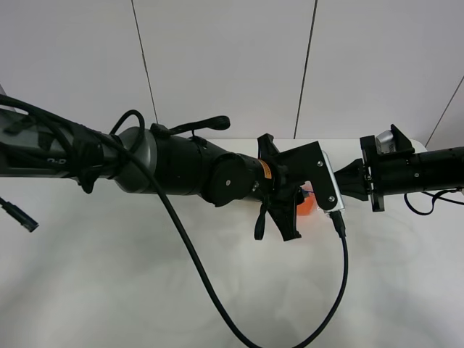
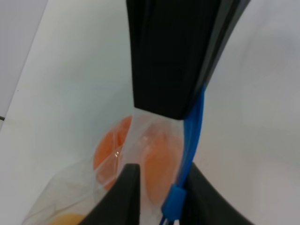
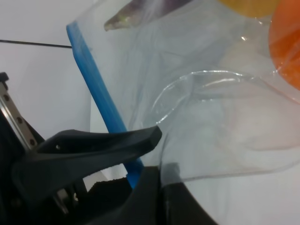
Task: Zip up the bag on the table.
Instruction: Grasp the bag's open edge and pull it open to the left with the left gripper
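Note:
The clear bag (image 3: 211, 117) lies on the white table (image 1: 109, 290). In the exterior view the left arm hides nearly all of it, and only the orange (image 1: 307, 206) shows. Its blue zipper strip (image 3: 101, 93) runs between the fingers of my right gripper (image 3: 157, 154), which is shut on that end of the bag. My left gripper (image 2: 164, 173) is part open around the strip (image 2: 194, 131) at the blue slider (image 2: 173, 200). The right gripper's fingers (image 2: 164, 56) face it close by. The orange (image 2: 115, 150), a yellow fruit (image 3: 248, 5) and the eggplant tip (image 3: 136, 14) show through the plastic.
Both arms meet over the far middle of the table: the left gripper (image 1: 277, 230) and the right gripper (image 1: 348, 181). A black cable (image 1: 341, 290) hangs from the left wrist in a loop over the near table. A panelled wall (image 1: 217, 58) stands behind the table's far edge.

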Motion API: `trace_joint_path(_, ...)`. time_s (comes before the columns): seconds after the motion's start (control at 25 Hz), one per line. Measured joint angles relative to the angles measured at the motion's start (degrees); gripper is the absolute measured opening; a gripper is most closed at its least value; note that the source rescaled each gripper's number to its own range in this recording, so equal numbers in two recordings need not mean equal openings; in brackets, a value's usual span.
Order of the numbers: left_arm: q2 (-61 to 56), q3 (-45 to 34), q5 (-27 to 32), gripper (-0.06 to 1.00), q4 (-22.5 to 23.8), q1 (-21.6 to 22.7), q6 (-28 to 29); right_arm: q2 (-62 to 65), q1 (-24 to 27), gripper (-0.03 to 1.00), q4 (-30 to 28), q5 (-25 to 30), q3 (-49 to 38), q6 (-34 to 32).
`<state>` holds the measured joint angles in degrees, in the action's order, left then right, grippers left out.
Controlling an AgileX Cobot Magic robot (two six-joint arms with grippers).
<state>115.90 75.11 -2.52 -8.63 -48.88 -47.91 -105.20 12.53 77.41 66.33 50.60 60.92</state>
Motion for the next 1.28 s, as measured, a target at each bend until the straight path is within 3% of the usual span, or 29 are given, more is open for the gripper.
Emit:
trace_joint_path(0.48,0.0,0.0,-0.4,0.44,0.0,0.0,1.01,0.0,0.0,0.0,0.0,-0.26,0.0,0.0)
trace_joint_path(0.56,0.0,0.0,-0.4,0.28,0.0,0.0,1.01,0.0,0.0,0.0,0.0,-0.31,0.0,0.0)
trace_joint_path(0.64,0.05,0.0,-0.4,0.03,0.0,0.0,1.01,0.0,0.0,0.0,0.0,-0.31,0.0,0.0)
trace_joint_path(0.68,0.05,0.0,-0.4,0.0,0.05,0.0,1.01,0.0,0.0,0.0,0.0,-0.31,0.0,0.0)
trace_joint_path(1.04,0.05,0.0,-0.3,0.0,0.05,0.0,0.72,0.0,0.0,0.0,0.0,-0.33,0.11,0.0)
trace_joint_path(1.28,0.05,0.07,2.52,0.0,0.11,0.0,-6.14,0.0,-0.17,0.0,-1.15,-0.84,0.11,0.0)
